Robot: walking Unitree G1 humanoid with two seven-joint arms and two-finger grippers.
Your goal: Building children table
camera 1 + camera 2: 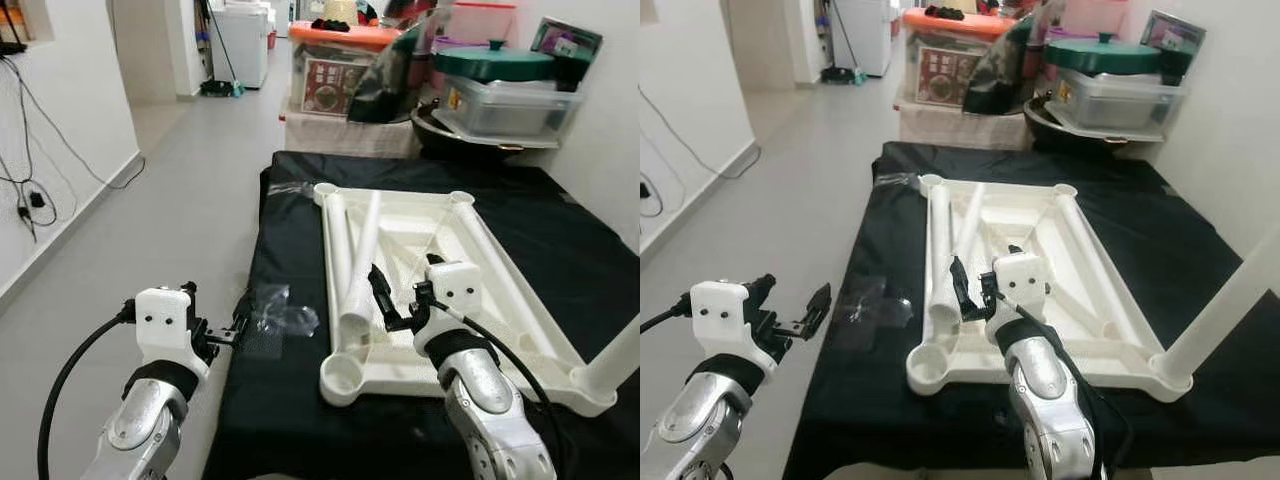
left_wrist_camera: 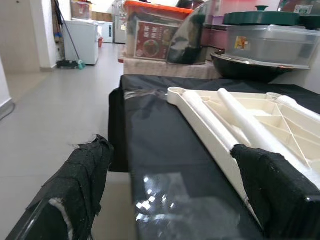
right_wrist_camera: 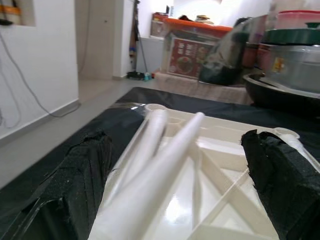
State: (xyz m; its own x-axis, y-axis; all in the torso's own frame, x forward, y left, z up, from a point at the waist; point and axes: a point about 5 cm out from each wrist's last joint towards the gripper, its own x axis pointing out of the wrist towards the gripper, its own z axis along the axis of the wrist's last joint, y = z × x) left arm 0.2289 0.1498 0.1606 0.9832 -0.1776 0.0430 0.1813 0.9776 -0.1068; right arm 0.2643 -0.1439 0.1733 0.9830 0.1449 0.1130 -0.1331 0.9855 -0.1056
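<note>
Right gripper (image 1: 395, 300): fingers (image 3: 75, 185) apart, empty, held well above the level of two loose white legs (image 1: 352, 265) that lie side by side inside the upturned white table frame (image 1: 500, 290). Left gripper (image 1: 225, 330): fingers (image 2: 75, 185) likewise apart and empty, held at the near left edge of the surface, close to a crumpled clear plastic bag (image 1: 280, 312). The frame lies underside up on a black cloth (image 1: 300, 420) covering the tabletop; round sockets show at its corners, the near left socket (image 1: 345, 378) open and unfilled. At the near right corner one leg (image 1: 615, 360) is already seated and stands up at a slant. Behind the tabletop stand stacked storage boxes (image 1: 500, 100) and a grey tiled floor (image 1: 190, 200) runs off to the left. Step in hand, by inference: picking up the next leg for fitting. The next move likely calls for the right fingers to lower and straddle one leg alone, clamp it without dragging its neighbour, then carry its end to an open socket.
</note>
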